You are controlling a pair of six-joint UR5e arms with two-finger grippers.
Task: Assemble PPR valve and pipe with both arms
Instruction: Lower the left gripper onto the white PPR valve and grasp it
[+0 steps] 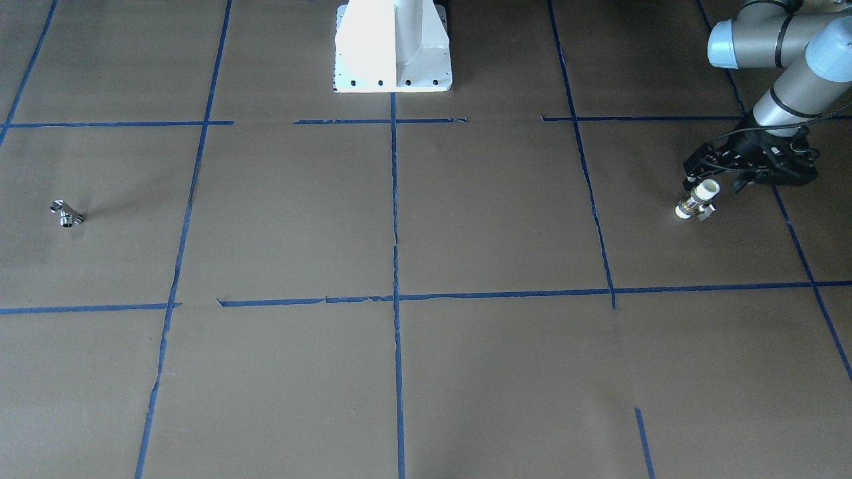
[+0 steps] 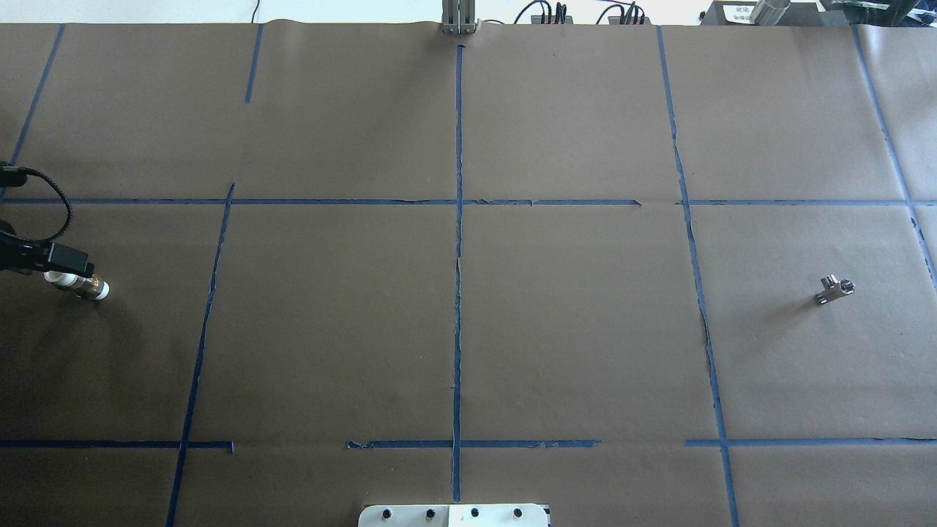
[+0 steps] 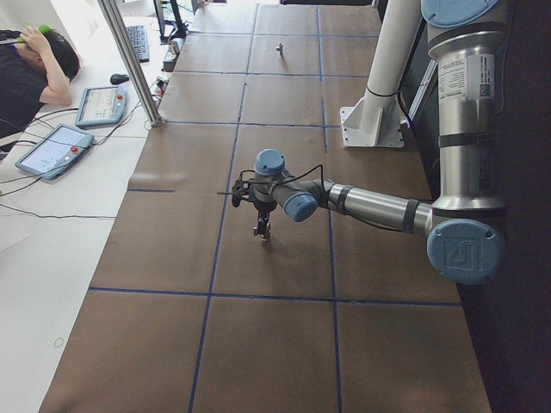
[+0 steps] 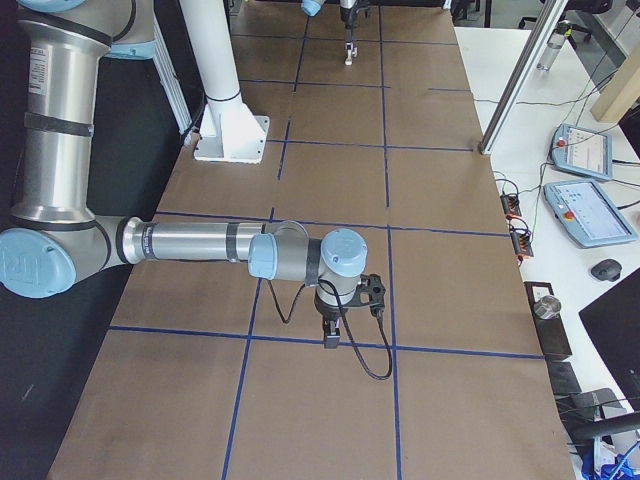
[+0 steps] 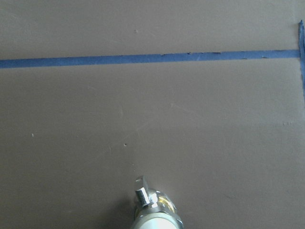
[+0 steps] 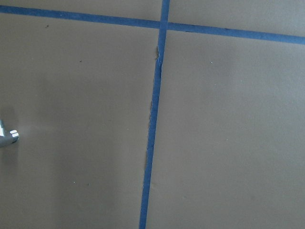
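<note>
PPR valve (image 5: 155, 212) sits at the left wrist view's bottom edge, white end toward the lens. Left gripper (image 1: 705, 179) is open at its upper white end, valve tilted, at the robot's left side of the table (image 1: 466, 219). Pipe (image 1: 66, 213) lies alone at the robot's right, well apart. Right gripper (image 4: 332, 340) hovers near a blue tape cross (image 4: 393, 349); it is empty, but whether it's open can't tell.

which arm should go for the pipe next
Right. The left gripper is open at the valve, and the pipe lies far across the table, on the side of the right arm.
</note>
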